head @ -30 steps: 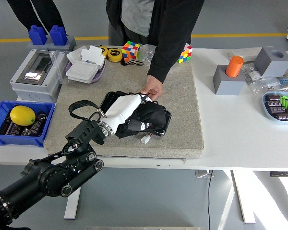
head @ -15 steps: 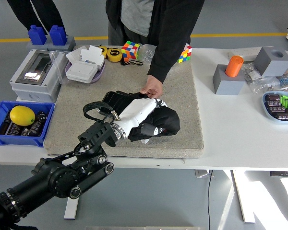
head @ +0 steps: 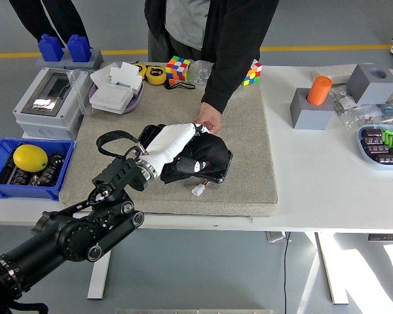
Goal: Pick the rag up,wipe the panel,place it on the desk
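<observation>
Under the left robot hand (head: 177,145), black rag (head: 206,156), panel (head: 213,176) mostly hidden.

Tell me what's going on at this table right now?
The robot's left hand grips a black rag and presses it onto a dark panel lying on the grey mat. A person at the far side steadies the panel's far edge with one hand. So the wiping step is under way, and the rag has not yet been put down on the desk. The robot's right arm is out of view.
</observation>
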Action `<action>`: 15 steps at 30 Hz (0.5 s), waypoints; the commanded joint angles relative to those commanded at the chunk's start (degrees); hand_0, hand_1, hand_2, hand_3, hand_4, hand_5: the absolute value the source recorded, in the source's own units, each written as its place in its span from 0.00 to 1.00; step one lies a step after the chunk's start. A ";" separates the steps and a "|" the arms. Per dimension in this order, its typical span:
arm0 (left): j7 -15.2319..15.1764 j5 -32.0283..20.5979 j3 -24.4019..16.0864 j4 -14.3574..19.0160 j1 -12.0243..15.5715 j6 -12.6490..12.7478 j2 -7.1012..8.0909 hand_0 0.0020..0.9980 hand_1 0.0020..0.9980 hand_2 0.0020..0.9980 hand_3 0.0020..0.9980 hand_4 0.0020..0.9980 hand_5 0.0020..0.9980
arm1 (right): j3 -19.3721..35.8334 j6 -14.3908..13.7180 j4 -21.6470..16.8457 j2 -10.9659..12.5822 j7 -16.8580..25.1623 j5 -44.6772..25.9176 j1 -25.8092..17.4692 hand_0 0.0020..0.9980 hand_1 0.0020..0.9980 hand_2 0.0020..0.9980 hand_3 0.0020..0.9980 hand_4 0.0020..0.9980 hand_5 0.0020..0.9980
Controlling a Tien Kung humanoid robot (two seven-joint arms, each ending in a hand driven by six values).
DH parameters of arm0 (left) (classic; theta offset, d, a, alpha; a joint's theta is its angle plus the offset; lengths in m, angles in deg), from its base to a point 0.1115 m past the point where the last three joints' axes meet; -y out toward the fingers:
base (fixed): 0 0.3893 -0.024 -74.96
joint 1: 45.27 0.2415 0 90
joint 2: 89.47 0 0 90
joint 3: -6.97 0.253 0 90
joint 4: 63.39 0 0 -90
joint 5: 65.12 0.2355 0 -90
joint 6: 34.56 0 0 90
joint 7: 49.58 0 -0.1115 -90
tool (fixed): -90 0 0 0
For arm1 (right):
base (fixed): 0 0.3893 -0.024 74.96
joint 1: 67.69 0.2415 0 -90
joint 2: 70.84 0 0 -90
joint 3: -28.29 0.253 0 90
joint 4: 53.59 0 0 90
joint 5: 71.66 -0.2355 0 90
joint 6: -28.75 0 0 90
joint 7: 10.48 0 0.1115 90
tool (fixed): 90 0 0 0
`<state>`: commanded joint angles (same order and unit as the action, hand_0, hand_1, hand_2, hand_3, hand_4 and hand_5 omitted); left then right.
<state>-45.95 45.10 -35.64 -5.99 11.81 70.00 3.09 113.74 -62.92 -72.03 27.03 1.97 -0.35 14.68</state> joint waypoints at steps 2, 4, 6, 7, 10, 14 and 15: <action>-0.16 0.27 -1.09 -0.55 0.22 0.04 0.36 0.25 0.37 0.46 0.56 0.74 0.00 | 0.06 -0.01 0.01 -0.05 -0.01 0.02 0.00 0.59 0.60 0.54 0.53 0.91 0.36; -0.31 0.42 -2.24 -1.09 0.48 0.08 0.71 0.25 0.37 0.46 0.56 0.74 0.00 | 0.04 0.00 -0.02 -0.08 0.00 -0.01 -0.02 0.59 0.60 0.54 0.53 0.91 0.36; -0.55 0.71 -3.91 -1.52 0.85 0.21 1.04 0.25 0.37 0.46 0.56 0.74 0.00 | 0.15 0.00 0.00 -0.14 0.00 0.05 0.04 0.59 0.60 0.54 0.53 0.91 0.36; -0.61 0.83 -4.56 -1.64 1.00 0.24 1.16 0.25 0.37 0.46 0.56 0.74 0.00 | 0.23 -0.01 0.01 -0.18 0.00 0.07 0.03 0.59 0.60 0.54 0.53 0.91 0.36; -0.88 1.35 -7.39 -1.95 1.58 0.41 1.74 0.24 0.36 0.46 0.56 0.74 0.00 | 0.37 0.00 0.02 -0.26 0.00 0.12 0.00 0.59 0.60 0.54 0.53 0.91 0.36; -1.33 2.05 -10.78 -2.65 2.10 0.50 2.36 0.24 0.36 0.46 0.56 0.74 0.00 | 0.54 -0.01 -0.01 -0.28 0.01 0.16 -0.05 0.59 0.60 0.54 0.53 0.91 0.36; -1.45 2.22 -11.71 -2.89 2.22 0.53 2.55 0.24 0.36 0.46 0.56 0.74 0.00 | 0.54 0.00 -0.02 -0.28 0.01 0.15 -0.08 0.59 0.60 0.54 0.53 0.91 0.36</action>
<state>-47.39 47.32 -47.34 -8.88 14.03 70.53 5.64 114.27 -62.92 -72.06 26.75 1.98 -0.20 14.61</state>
